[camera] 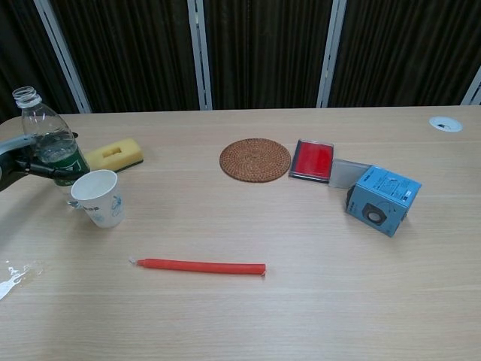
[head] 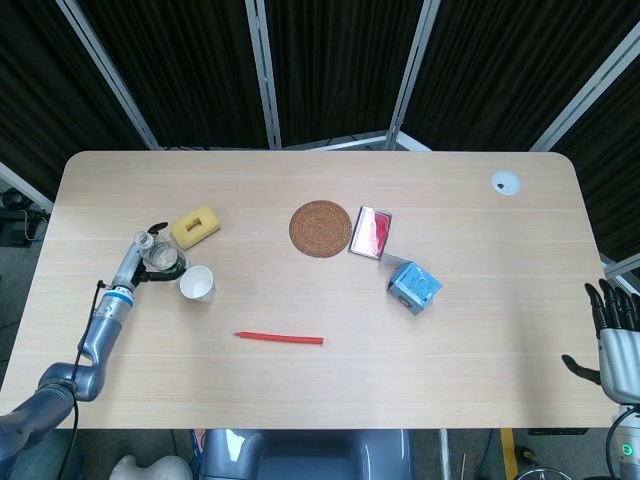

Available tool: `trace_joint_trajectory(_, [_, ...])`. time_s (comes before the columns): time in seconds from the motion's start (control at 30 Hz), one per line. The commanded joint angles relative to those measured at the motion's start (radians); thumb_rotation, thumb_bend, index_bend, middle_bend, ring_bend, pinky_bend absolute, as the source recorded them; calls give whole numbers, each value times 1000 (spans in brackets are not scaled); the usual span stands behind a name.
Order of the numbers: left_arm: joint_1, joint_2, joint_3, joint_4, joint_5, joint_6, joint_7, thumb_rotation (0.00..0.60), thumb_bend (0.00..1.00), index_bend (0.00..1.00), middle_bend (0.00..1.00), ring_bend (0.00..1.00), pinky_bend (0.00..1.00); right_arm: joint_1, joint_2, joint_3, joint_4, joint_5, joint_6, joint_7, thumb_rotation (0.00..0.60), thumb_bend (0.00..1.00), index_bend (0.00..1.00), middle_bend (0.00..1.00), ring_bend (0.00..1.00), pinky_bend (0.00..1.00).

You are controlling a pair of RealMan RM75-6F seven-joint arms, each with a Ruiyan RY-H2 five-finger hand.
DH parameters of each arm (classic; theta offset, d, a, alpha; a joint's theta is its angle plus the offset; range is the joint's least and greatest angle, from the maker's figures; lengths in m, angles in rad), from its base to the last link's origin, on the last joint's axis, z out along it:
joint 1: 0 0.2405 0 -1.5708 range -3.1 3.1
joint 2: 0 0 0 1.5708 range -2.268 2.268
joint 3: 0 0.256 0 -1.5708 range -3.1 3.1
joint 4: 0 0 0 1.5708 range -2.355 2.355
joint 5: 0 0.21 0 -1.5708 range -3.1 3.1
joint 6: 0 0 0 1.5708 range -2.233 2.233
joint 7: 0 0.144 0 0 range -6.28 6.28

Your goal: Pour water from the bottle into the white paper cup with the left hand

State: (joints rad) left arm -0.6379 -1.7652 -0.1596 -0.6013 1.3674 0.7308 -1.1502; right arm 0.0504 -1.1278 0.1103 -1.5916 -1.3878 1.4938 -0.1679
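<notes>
While you look down from the head view, your left robot hand (head: 150, 262) wraps the bottle (head: 152, 251) near the left edge of the table (head: 320, 330), dark fingers closed round its body. The bottle stands uncapped, just left of the cup (head: 197, 284), which sits upright with its mouth open. A yellow sponge (head: 195, 226) lies just behind them. Mid-table you have a round woven coaster (head: 321, 228), a red case (head: 371, 233) touching its right side, and a blue box (head: 414, 287) near that. A red stick (head: 279, 339) lies flat toward the front edge, and a white disc (head: 505, 182) sits at the far right corner. Your right robot hand (head: 617, 335) hangs off the right edge, fingers straight and apart, holding nothing.

In the chest view, the bottle (camera: 51, 147) leans slightly left, its open neck well above the cup (camera: 99, 198). Your left robot hand (camera: 30, 159) grips it around the green label, low on the body. The cup's rim lies just beside the bottle's base; you cannot tell whether they touch. The sponge (camera: 115, 154) is behind, the stick (camera: 200, 266) in front, the coaster (camera: 255, 159), case (camera: 313, 160) and box (camera: 382, 199) to the right. A patch of glare shows at the left front.
</notes>
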Motion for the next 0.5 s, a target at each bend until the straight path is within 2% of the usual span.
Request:
trace_joint_trajectory(0.03, [7,23,12,-22,14,12,8,600,10,4,0,0,16,-1,2,-1,-3,-4,3,2,600,0,0,0,0,0])
trace_joint_trajectory(0.33, [32,142,39,-154,51,77,49,600,3,0,0,0,0,-9,13,-7,-18,-26,20,16,600,0,0,0,0,0])
trace_joint_trajectory(0.5, [67,237,48,-267,51,124,114,600,0,0,0,0,0,-12,21,-10,-26,-35,24,27,600,0,0,0,0,0])
